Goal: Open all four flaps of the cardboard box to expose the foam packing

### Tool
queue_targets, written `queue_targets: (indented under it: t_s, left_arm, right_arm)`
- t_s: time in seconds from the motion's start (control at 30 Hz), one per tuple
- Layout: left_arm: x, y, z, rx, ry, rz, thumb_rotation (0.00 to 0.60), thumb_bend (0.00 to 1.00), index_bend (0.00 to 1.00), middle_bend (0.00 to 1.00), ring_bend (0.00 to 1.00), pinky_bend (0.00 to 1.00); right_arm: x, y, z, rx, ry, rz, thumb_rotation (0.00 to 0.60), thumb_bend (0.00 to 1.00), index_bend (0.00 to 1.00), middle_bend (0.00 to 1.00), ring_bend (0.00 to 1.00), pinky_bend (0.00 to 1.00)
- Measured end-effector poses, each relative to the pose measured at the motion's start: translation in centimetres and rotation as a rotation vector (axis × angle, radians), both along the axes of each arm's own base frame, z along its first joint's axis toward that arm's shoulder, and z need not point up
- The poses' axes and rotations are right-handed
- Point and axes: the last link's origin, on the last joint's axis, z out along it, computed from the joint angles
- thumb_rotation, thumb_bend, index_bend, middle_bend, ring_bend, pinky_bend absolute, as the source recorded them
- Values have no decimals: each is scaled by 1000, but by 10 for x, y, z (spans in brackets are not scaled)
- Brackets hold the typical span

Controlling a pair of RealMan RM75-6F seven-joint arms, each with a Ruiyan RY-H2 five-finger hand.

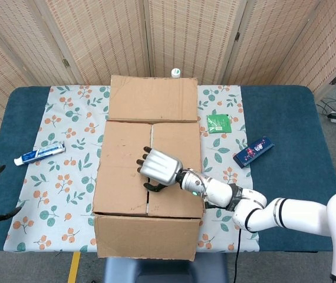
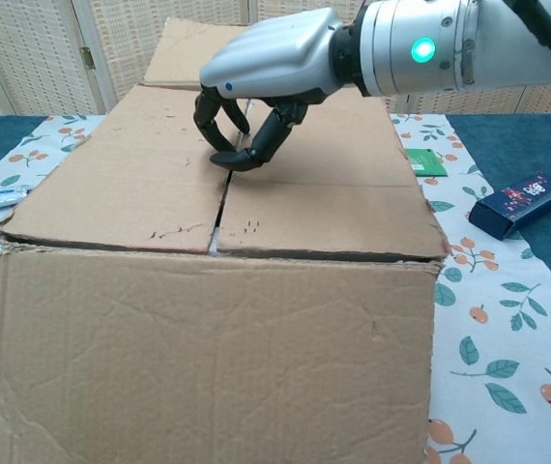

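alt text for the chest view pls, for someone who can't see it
A silver robot right hand with dark curled fingers presses its fingertips at the centre seam between the two closed top flaps of a large cardboard box. A far flap is folded back, and a blue packet and green packet lie on the leaf-print tablecloth.

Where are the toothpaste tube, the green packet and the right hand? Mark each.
toothpaste tube (image 1: pixel 39 154), head view, middle of the tube
green packet (image 1: pixel 218 123), head view, centre of its face
right hand (image 2: pixel 271 72), chest view, silver back
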Motion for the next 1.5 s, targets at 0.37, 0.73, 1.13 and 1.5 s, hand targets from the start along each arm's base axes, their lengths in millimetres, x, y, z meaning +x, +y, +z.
queue_targets:
  t_s: [0.37, 0.73, 1.13, 1.5]
  left_arm:
    - [1, 0, -1, -3, 4, -2, 600, 99, 0, 0, 0, 0]
    - [3, 1, -6, -14, 18, -4, 600, 99, 0, 0, 0, 0]
    - [5, 5, -10, -25, 29, -8, 600, 99, 0, 0, 0, 0]
    - [6, 6, -16, -38, 43, -6, 600, 99, 0, 0, 0, 0]
  right_arm:
    - [-5, 5, 17, -25, 3, -1, 252, 539, 509, 370, 400, 224]
    - [-15, 13, 56, -92, -32, -12, 251, 538, 511, 371, 396, 224]
    - [-36, 28, 99, -170, -73, -36, 252, 539, 513, 372, 398, 224]
    - [-56, 44, 137, -225, -134, -57, 250, 539, 516, 374, 386, 224]
